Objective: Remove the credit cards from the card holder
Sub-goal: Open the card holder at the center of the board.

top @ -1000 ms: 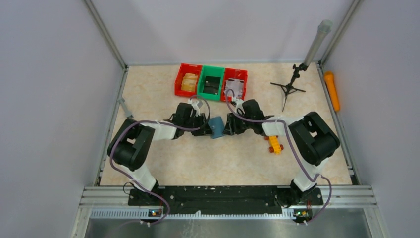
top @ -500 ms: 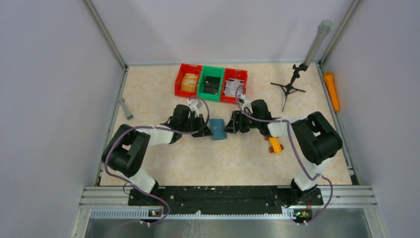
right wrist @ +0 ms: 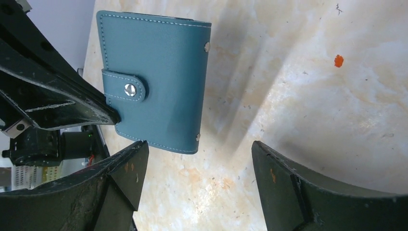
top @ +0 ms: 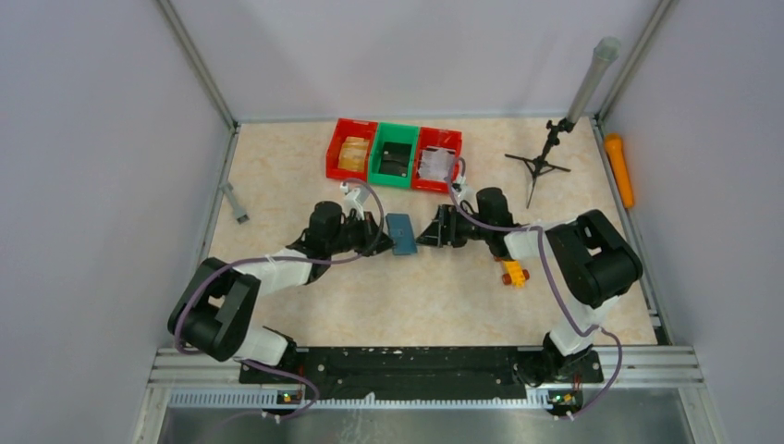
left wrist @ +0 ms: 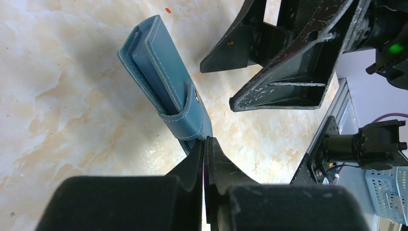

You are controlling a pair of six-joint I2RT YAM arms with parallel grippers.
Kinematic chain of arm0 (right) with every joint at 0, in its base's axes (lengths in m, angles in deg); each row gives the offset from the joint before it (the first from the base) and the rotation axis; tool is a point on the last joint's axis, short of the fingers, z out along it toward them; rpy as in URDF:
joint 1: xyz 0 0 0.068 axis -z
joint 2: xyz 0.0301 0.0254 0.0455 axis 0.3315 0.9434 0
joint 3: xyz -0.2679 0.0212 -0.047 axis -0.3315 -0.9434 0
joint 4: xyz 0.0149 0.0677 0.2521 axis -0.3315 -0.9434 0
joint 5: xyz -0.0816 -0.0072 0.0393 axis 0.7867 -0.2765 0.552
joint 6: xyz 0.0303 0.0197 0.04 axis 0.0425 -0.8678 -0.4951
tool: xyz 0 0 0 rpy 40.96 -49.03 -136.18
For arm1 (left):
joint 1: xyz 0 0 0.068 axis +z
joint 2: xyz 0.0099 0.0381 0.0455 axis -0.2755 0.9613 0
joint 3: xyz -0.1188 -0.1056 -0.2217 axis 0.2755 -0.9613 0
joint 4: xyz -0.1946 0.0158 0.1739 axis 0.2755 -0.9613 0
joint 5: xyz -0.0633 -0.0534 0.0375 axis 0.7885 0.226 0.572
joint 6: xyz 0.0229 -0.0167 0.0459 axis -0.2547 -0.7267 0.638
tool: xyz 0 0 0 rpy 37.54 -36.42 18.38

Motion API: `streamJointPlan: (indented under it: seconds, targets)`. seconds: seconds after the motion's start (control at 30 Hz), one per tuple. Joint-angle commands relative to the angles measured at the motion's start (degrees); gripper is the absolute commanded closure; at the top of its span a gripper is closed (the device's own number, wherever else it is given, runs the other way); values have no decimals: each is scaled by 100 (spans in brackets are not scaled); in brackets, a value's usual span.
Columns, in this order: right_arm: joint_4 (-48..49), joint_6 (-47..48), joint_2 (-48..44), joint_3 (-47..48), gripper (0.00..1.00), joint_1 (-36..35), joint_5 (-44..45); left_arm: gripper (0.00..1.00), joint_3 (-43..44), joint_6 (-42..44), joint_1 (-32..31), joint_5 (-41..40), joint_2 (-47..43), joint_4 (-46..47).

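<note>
The card holder (top: 401, 233) is a teal-blue wallet, folded shut with its snap strap fastened. My left gripper (top: 381, 237) is shut on its near edge beside the strap, seen closely in the left wrist view (left wrist: 205, 140), where the wallet (left wrist: 161, 72) stands edge-on over the table. My right gripper (top: 427, 232) is open and empty just right of it. In the right wrist view, the wallet's outer face (right wrist: 159, 82) sits ahead of the spread right gripper (right wrist: 199, 147), not between its jaws. The credit cards are hidden inside the wallet.
Two red bins (top: 352, 149) (top: 437, 157) and a green bin (top: 395, 155) stand behind the wallet. A yellow-orange toy block (top: 513, 271) lies by the right arm. A small tripod (top: 539, 166), an orange object (top: 619, 169) and a grey stick (top: 235, 202) lie near the edges.
The left arm has stretched out and risen, keeping its grip on the wallet. The right wrist has drawn back to the right. The wallet has stayed over about the same spot.
</note>
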Motion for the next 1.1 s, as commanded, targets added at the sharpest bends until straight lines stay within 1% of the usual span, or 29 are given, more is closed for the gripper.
streamJointPlan:
  seconds: [0.0,0.07,0.13,0.17,0.27,0.4,0.47,0.5,0.53,0.57,0.6,0.67,0.73,0.8,0.9,1.0,1.07]
  targets:
    - [311,8,-220,2,20,-6,-67,100,278,127,-48,-55,147,-70]
    - [-5,144,-235,72,20,-11,172,100,550,192,-123,-76,499,-412]
    - [-365,314,-228,166,20,-12,450,100,728,220,-203,-80,706,-535]
    - [-490,370,-232,193,21,-14,587,100,817,279,-258,-217,784,-724]
    - [-777,514,-251,254,26,-12,932,100,1302,563,-406,-920,1093,-1756]
    - [-909,583,-309,261,36,-22,1180,99,1419,568,-441,-1289,1242,-2074]
    - [-907,595,-292,266,37,-45,1126,94,1466,616,-466,-1451,1237,-2201]
    - [-927,603,-264,297,36,-70,1104,90,1482,638,-476,-1525,1218,-2271]
    - [-996,616,-200,350,36,-114,1093,84,1483,656,-499,-1621,1197,-2328]
    - [-1053,625,-135,406,36,-162,1093,76,1487,662,-508,-1707,1170,-2357]
    - [-1120,638,-63,472,37,-215,1111,70,1470,662,-519,-1797,1126,-2370]
    - [-1206,630,86,592,39,-299,1104,57,1437,665,-531,-1912,1061,-2363]
    - [-1218,600,210,662,40,-347,1067,47,1415,656,-541,-2017,1021,-2363]
    - [-1244,589,290,723,43,-395,1015,40,1416,629,-563,-2064,1037,-2350]
    - [-1286,627,369,802,46,-497,983,39,1504,627,-636,-1942,1195,-2313]
    - [-1363,596,539,911,53,-514,897,41,1670,602,-655,-1815,1442,-2423]
    - [-1252,527,646,932,59,-513,644,44,1723,593,-652,-1673,1542,-2428]
